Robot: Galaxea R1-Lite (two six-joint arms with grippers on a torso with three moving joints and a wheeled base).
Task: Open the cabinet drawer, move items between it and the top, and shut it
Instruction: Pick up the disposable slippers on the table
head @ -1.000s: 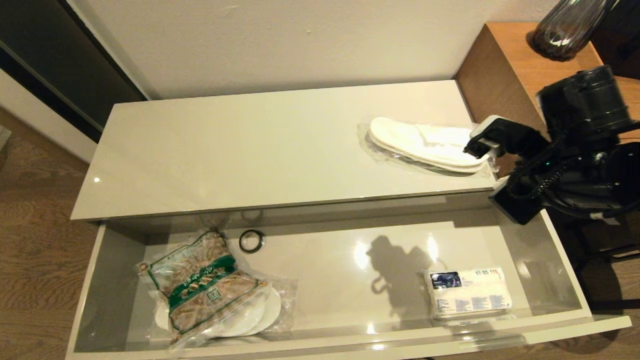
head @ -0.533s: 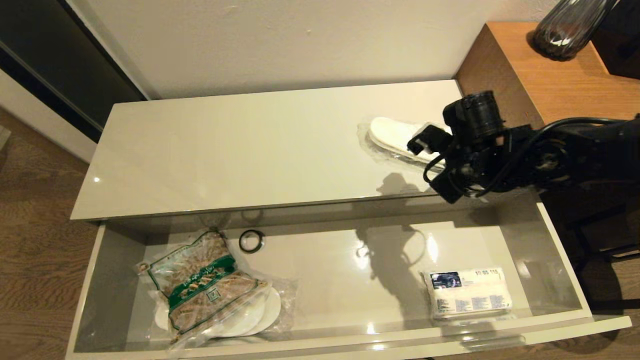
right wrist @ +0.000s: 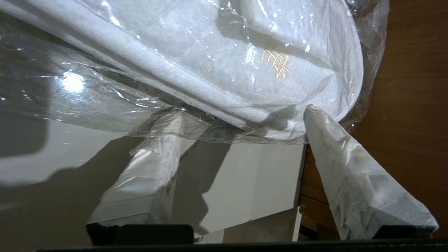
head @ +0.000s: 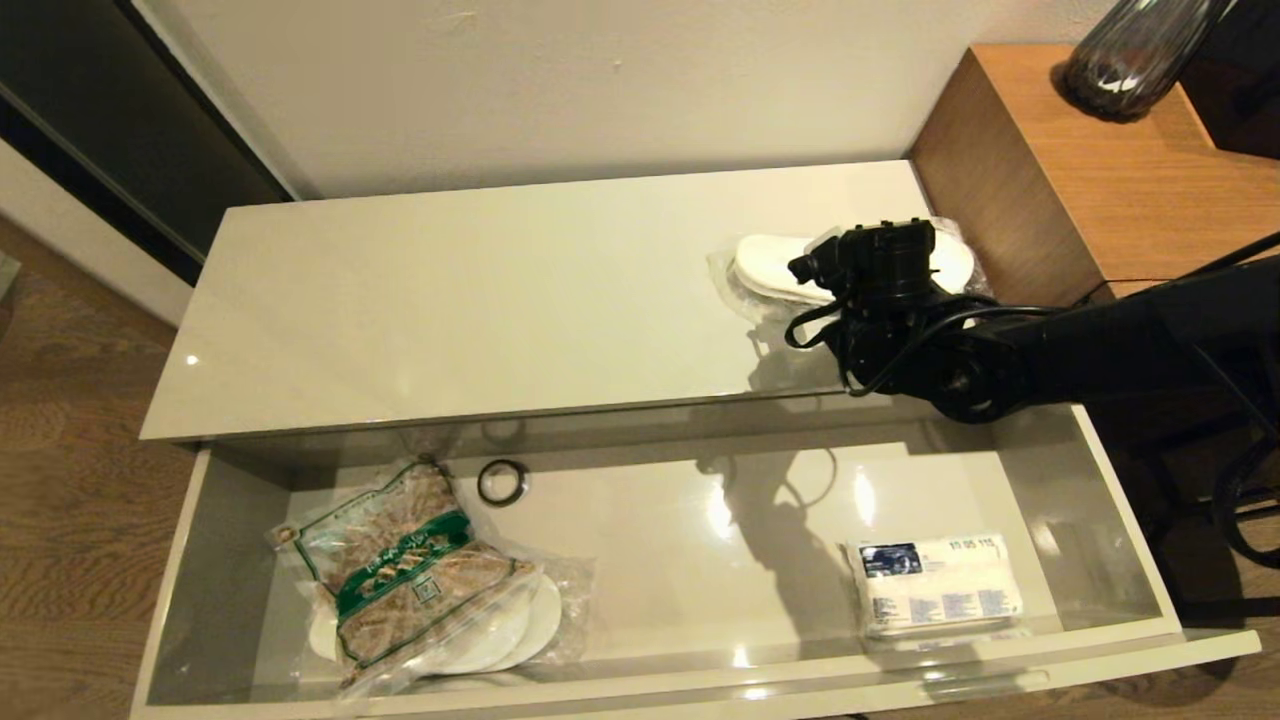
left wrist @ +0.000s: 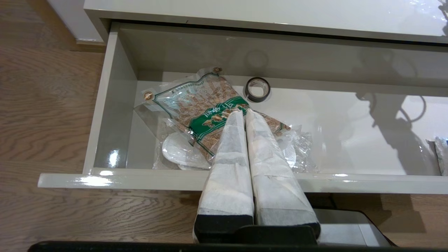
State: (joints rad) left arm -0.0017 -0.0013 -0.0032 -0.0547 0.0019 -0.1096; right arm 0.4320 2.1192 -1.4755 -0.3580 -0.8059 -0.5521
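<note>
Wrapped slippers lie on the top.
The right gripper is spread wide at their edge, grasping nothing; the left gripper is clenched.

From the head camera we look forward and down over the whole cabinet top and open drawer. Our left wrist camera sits low before the drawer's front, facing in; it shares the green-labelled bag and black ring with the head view. Our right wrist camera is pressed very close to the wrapped slippers on the top, also seen from the head.
</note>
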